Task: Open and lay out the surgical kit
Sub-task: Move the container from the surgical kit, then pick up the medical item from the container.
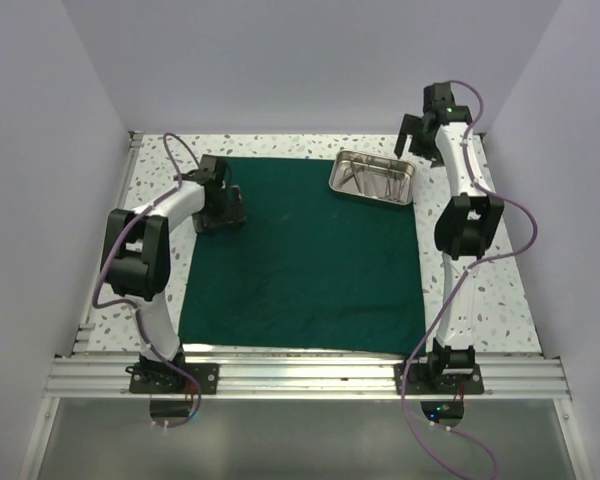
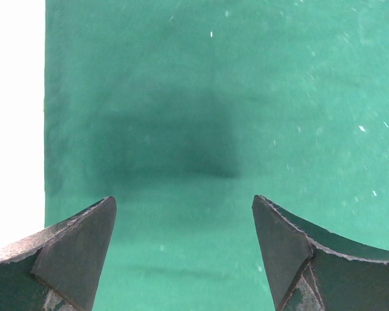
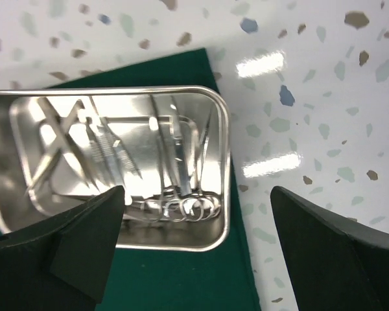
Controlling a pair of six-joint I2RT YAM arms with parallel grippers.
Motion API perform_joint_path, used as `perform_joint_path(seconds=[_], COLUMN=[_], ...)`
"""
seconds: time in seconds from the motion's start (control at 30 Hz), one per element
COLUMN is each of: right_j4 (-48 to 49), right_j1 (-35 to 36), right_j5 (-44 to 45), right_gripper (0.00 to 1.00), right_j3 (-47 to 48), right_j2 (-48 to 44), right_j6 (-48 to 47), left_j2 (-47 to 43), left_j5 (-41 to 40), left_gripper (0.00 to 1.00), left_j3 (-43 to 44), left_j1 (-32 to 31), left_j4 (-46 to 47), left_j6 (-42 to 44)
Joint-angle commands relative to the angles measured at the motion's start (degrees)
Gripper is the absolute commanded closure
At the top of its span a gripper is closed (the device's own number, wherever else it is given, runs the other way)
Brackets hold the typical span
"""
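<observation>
Steel tray (image 3: pixel 225 175) on green cloth (image 1: pixel 300 270).

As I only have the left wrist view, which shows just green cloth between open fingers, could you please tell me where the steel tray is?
Observer: The steel tray sits at the far right corner of the cloth, across from the left gripper.
Operator: Thank you. Are the instruments laid out?
Observer: No, the instruments all lie inside the tray.
Operator: And the other arm?
Observer: The right gripper hangs open above the tray, holding nothing.
</observation>
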Motion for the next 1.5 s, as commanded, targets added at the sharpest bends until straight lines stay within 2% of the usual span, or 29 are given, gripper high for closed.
perform_joint_path(seconds=[0.0,0.13,0.17,0.27,0.3,0.47,0.67,1.0,1.47], right_j4=[3.6,4.4,3.9,3.9,4.2,4.0,3.8,5.0,6.1], right_j1=[3.5,7.6,8.9,10.4,10.9,11.0,10.9,11.0,11.0], right_j5=[-4.9,-3.6,-3.5,-2.8,-1.7,2.2,6.9,7.2,7.7], right_gripper=[0.02,0.08,0.14,0.2,0.26,0.44,0.59,0.66,0.67], right_j3=[1.7,2.0,2.5,3.2,3.1,3.1,2.5,1.7,-0.5], right_j2=[-8.6,-5.1,-3.8,-0.8,0.2,2.6,4.7,8.7,11.7], right_j6=[0.8,0.3,0.8,1.6,1.9,2.3,1.8,2.4,2.3], left_j2=[-6.0,-9.0,-9.5,-12.0,-13.3,-15.8,-16.7,-14.3,-12.1], left_j5=[0.1,0.1,-0.1,-0.6,-0.7,-0.8,-0.9,-0.9,-1.3], left_gripper=[0.1,0.1,0.1,0.1,0.1,0.1,0.1,0.1,0.11], left_j3=[-1.6,-4.2,-4.6,-6.3,-7.2,-9.8,-12.2,-10.3,-7.6], left_j1=[0.5,0.5,0.5,0.5,0.5,0.5,0.5,0.5,0.5], left_j4=[-0.9,-1.3,-1.6,-1.9,-2.3,-2.8,-3.4,-5.0,-6.9], left_j6=[-0.4,-0.3,-0.2,-0.2,-0.2,-0.3,-0.1,0.7,1.4])
